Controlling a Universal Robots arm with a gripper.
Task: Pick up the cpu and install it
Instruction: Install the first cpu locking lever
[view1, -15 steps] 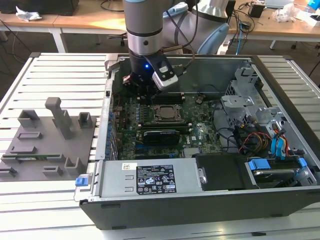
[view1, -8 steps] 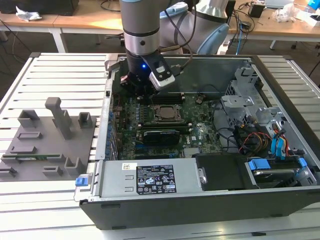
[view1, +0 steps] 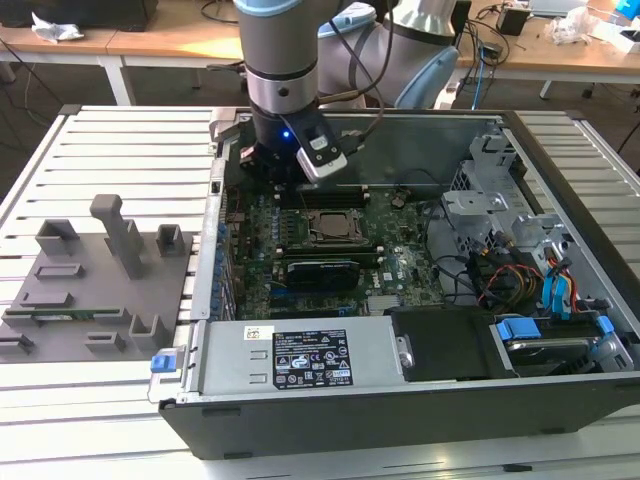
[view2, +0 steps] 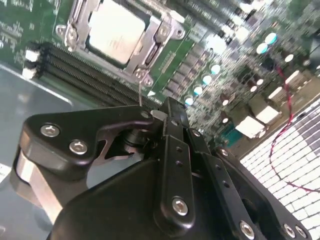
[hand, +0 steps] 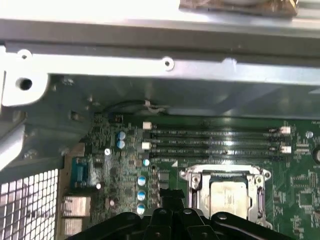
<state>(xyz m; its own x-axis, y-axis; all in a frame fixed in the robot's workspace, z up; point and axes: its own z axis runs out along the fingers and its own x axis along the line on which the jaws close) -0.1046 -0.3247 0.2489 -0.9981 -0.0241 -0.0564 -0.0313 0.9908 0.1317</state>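
Note:
The cpu is a pale silvery square lying flat inside the socket on the green motherboard, and a metal bracket frames its edges. The first wrist view shows the cpu just beyond the black gripper body. My gripper is shut with its tips together, hovering beside the socket on the memory-slot side. A thin metal rod from the bracket ends right at the tips; I cannot tell whether it is held. In the exterior view the gripper hangs over the board's far part, behind the socket.
The open computer case has metal walls all round the board. A long black card lies in front of the socket, and drive bays with cables fill the exterior view's right. A grey fixture plate lies outside the case on the exterior view's left.

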